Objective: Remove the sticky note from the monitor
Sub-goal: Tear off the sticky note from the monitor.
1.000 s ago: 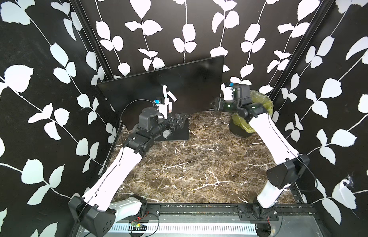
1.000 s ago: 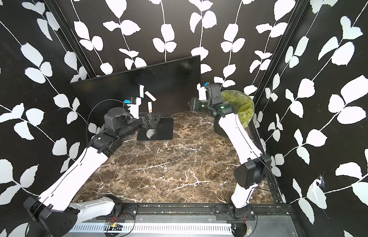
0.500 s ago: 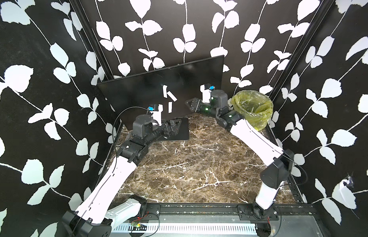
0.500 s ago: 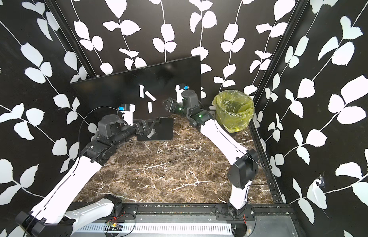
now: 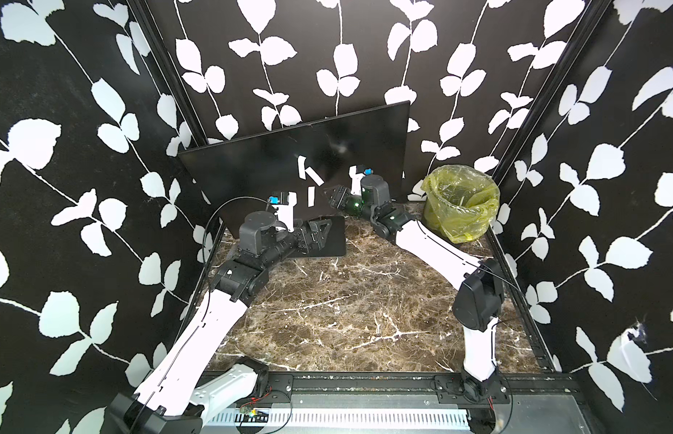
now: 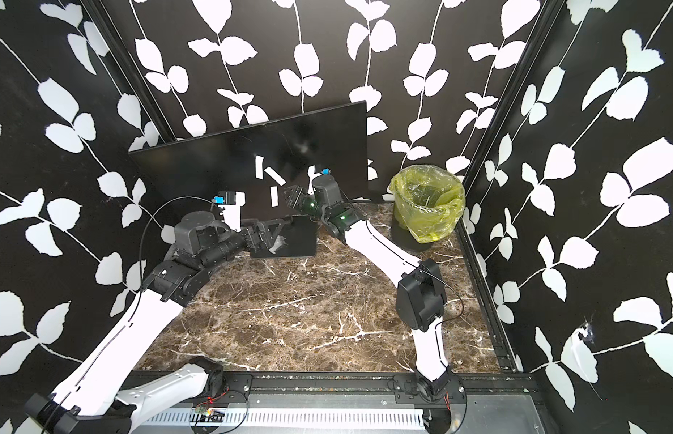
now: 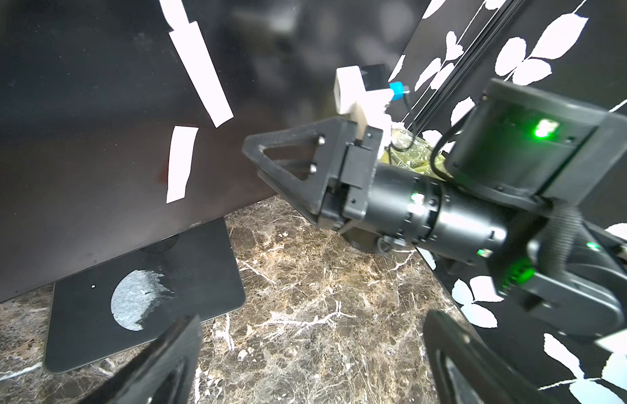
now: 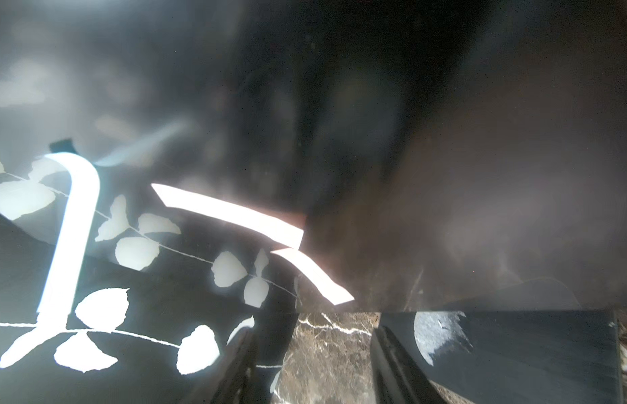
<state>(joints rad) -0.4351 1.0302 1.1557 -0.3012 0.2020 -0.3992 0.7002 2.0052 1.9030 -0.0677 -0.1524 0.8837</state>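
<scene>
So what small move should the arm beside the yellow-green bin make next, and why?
Probably ease the right gripper forward onto the lowest short white paper strip on the large glossy black monitor. Its fingers stand apart and empty, aimed at the screen just beside that strip, not touching it.

One monitor — three sticky notes — one lined bin.
</scene>
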